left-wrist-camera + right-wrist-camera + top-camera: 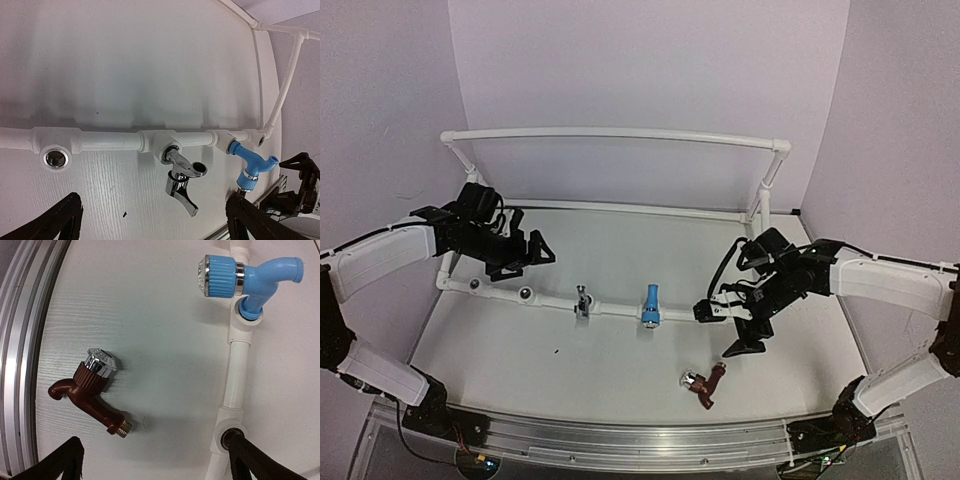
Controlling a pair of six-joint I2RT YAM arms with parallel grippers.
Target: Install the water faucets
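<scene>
The grey metal faucet (582,300) (182,175) and the light blue faucet (650,305) (252,165) (250,277) sit in sockets of the front white pipe (615,308) (107,141) (235,375). The dark red-brown faucet (705,383) (90,390) lies loose on the table, nearer the front edge. My right gripper (720,330) (152,465) hovers open between it and the pipe's right end, one finger (250,460) over an empty socket (227,435). My left gripper (527,262) (155,222) hangs open above the pipe's left part, holding nothing.
Two empty sockets (523,294) (475,285) face forward at the pipe's left end, one of them (55,157) in the left wrist view. The frame's tall back rail (615,133) spans the rear. An aluminium rail (620,440) (20,365) borders the table front.
</scene>
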